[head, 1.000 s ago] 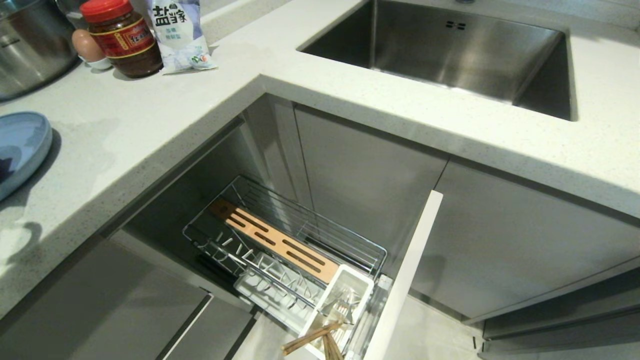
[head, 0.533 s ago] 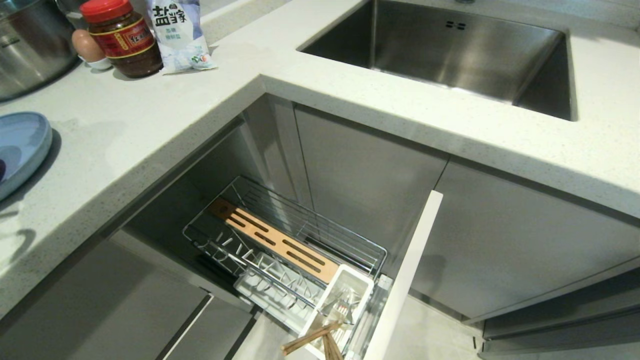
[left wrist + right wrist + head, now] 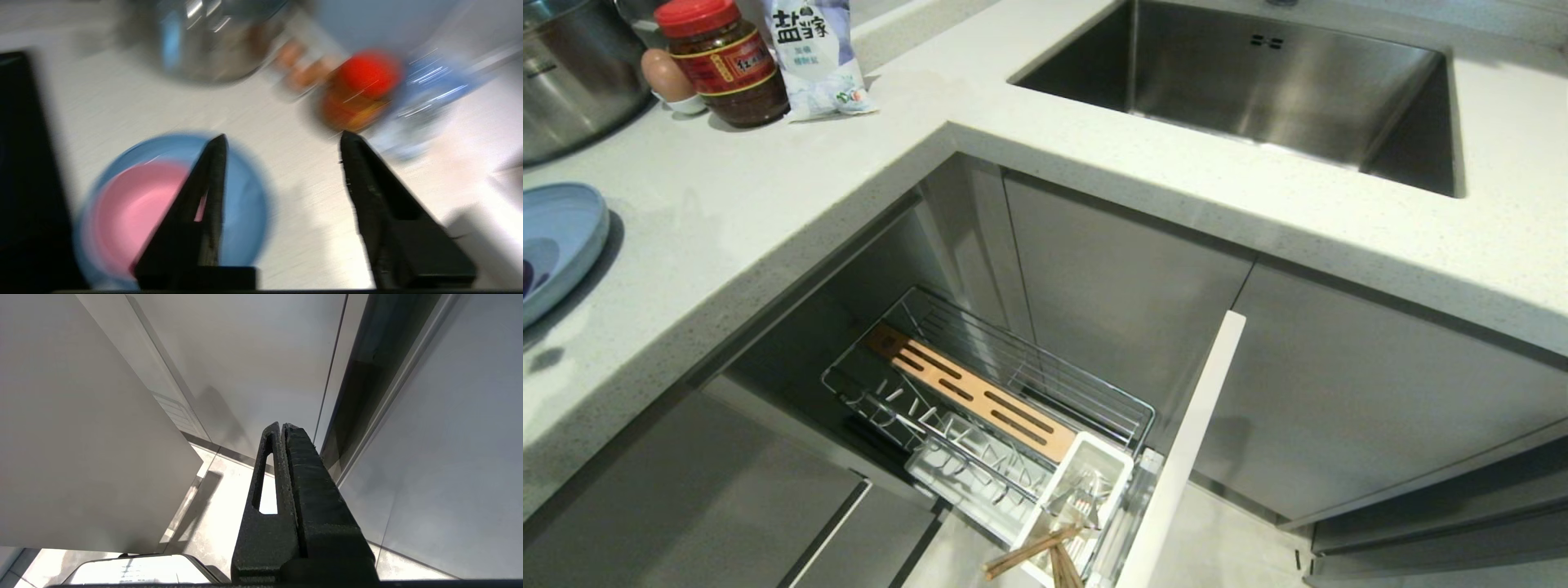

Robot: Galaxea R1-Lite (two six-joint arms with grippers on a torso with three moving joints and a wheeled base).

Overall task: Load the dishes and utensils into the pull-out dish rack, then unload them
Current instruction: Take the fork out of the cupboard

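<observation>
Shadow on counter [image 3: 686, 245] shrunk; left gripper [image 3: 282, 141] parted above plate [image 3: 249, 204], bowl [image 3: 135, 212]; right gripper [image 3: 282, 426] clenched.

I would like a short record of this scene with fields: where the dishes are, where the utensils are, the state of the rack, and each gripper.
dishes: pink bowl sits on the blue plate, on the countertop
utensils: chopsticks stand in the white caddy; metal cutlery beside them, type unclear
rack: dish rack pulled out, plate prongs empty
left gripper: fingers open, holding nothing, above the countertop next to the plate
right gripper: fingers shut, empty, parked low by the cabinet fronts
</observation>
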